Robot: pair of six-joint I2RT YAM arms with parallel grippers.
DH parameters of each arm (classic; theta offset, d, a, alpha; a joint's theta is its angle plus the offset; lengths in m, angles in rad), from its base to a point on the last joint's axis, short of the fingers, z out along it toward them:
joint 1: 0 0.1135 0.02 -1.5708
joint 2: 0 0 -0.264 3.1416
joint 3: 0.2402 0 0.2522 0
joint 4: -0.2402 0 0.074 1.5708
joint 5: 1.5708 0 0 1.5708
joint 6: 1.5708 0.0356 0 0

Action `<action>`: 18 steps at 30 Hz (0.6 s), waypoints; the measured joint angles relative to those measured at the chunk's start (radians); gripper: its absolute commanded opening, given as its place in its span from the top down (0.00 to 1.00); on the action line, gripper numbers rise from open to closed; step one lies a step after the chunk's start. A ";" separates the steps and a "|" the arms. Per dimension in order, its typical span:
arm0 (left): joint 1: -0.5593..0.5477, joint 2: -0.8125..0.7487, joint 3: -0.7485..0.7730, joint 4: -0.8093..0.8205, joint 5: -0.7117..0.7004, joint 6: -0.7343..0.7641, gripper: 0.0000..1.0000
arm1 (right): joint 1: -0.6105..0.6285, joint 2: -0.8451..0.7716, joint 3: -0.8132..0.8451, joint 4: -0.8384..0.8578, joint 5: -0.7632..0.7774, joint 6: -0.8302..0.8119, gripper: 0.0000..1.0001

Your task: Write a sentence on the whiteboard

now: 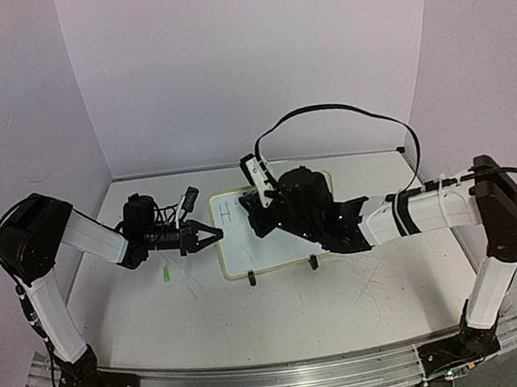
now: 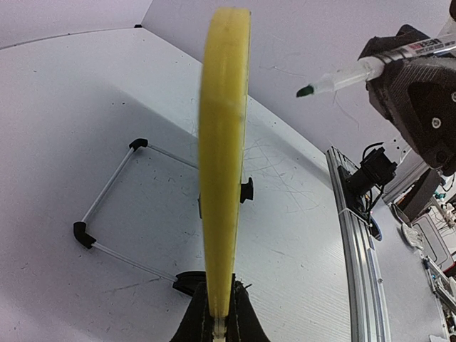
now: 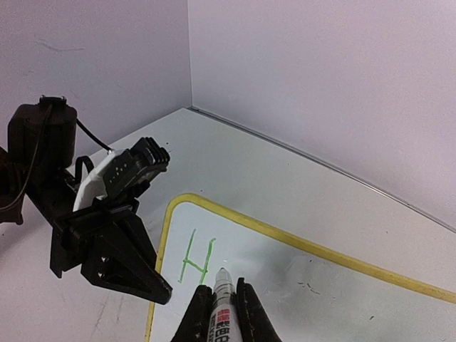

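Steadying whiteboard [image 1: 246,242] at counter [image 1: 373,283] middle, near far edge, I had left tool [image 1: 213,234] pinched on its rim, right tool [image 3: 222,291] closed round marker [image 3: 220,275]. Sentence [image 3: 197,261] stood at lone "H"; remaining words left.

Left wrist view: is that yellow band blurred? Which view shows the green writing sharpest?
Left wrist: the small white board's pale yellow rim, edge-on at the lens, is soft; right wrist: the green handwritten H is crisp; top: it is tiny, faint.
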 measured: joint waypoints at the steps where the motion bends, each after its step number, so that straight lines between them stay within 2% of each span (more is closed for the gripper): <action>1: 0.000 0.000 0.000 0.000 0.000 0.000 1.00 | 0.000 0.005 0.000 -0.002 0.000 -0.001 1.00; 18: 0.000 0.000 0.000 0.000 0.000 0.000 1.00 | 0.000 0.053 0.020 -0.014 0.036 -0.001 1.00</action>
